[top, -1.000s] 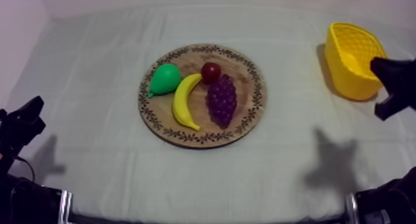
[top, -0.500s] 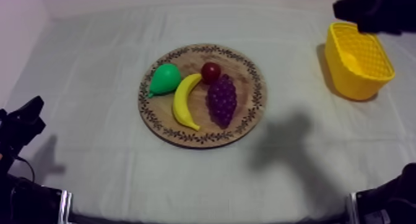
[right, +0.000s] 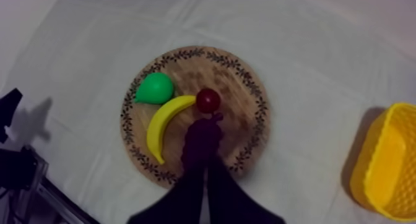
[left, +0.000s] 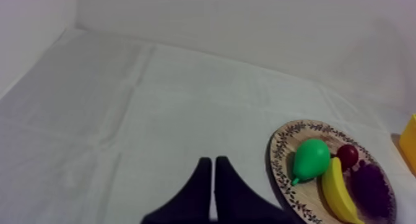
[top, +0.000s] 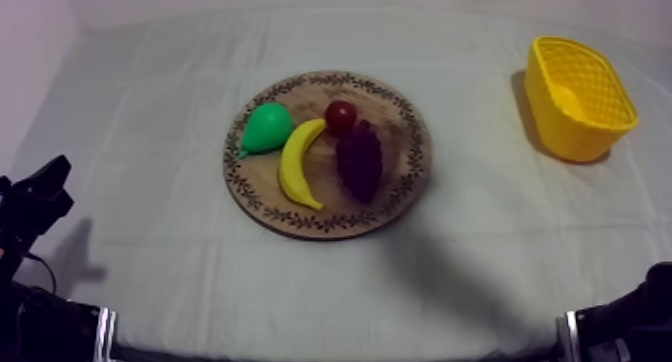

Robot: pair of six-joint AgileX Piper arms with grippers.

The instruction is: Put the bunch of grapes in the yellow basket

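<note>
Top view: the dark purple bunch of grapes [top: 359,161] lies on the round wooden board with patterned rim [top: 402,144], beside the yellow banana [top: 297,164]. The yellow woven basket [top: 580,96] stands well apart.

Left wrist view: the left end effector [left: 213,168] is closed and empty.

Right wrist view: the right end effector [right: 204,171] is held above the grapes, fingers together, holding nothing.

The step is judged to be the approach; opening and descent are called for next.
</note>
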